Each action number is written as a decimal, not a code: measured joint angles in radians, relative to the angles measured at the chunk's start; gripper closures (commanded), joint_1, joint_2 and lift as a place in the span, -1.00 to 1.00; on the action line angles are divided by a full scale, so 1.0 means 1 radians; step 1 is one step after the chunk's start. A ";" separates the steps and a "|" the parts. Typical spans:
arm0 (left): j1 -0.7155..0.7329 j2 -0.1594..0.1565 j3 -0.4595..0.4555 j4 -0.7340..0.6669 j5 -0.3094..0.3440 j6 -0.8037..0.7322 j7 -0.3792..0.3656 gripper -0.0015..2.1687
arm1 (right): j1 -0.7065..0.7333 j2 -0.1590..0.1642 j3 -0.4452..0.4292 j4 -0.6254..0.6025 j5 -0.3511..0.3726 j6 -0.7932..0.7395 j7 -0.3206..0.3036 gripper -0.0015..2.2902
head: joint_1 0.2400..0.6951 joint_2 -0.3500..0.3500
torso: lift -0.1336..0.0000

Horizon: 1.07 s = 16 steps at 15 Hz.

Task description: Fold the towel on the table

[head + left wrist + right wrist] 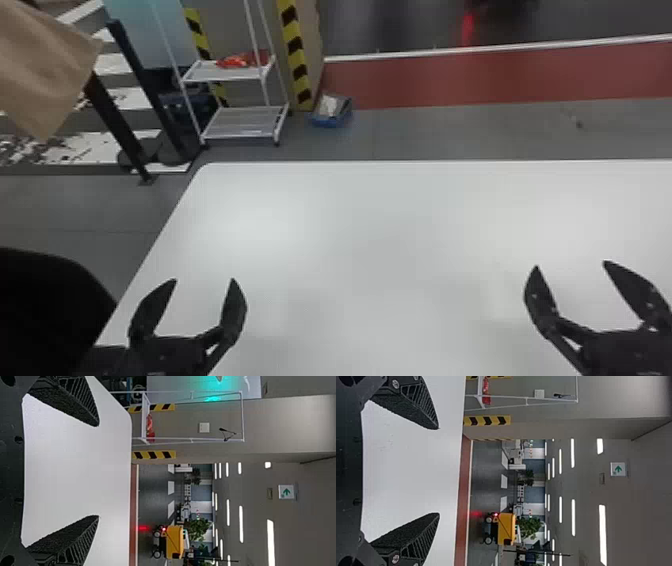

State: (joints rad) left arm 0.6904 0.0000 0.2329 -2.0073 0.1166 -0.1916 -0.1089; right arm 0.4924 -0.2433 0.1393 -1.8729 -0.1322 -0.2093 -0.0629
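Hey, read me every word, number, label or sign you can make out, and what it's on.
No words or numbers can be read.
Green arrow, no readable lettering: on a white sign high in the background.
Yellow-and-black stripes, no text: on the wall.

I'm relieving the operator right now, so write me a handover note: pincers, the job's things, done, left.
Left pincer: open, empty, over the near left part of the white table.
Right pincer: open, empty, over the table farther right.
Towel: I cannot tell where it is.
Done: no folding that I can confirm.
Left: probably locate the towel, then fold it on the table.
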 measured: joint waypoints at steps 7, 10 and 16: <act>0.000 0.000 0.002 0.008 0.000 -0.003 -0.001 -0.96 | -0.002 0.003 -0.001 0.008 0.000 -0.003 0.000 -0.91 | 1.00 0.54 | -0.72; 0.003 0.000 0.003 0.008 0.000 -0.009 -0.002 -0.96 | -0.002 0.004 -0.001 0.009 0.000 -0.003 0.000 -0.91 | 1.00 0.54 | -0.72; 0.006 0.000 0.005 0.009 0.000 -0.012 -0.002 -0.96 | -0.002 0.006 -0.003 0.009 0.000 -0.003 0.000 -0.90 | 1.00 0.54 | -0.72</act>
State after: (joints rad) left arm 0.6964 0.0000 0.2378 -1.9979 0.1166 -0.2033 -0.1104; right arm 0.4908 -0.2378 0.1366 -1.8638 -0.1323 -0.2124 -0.0629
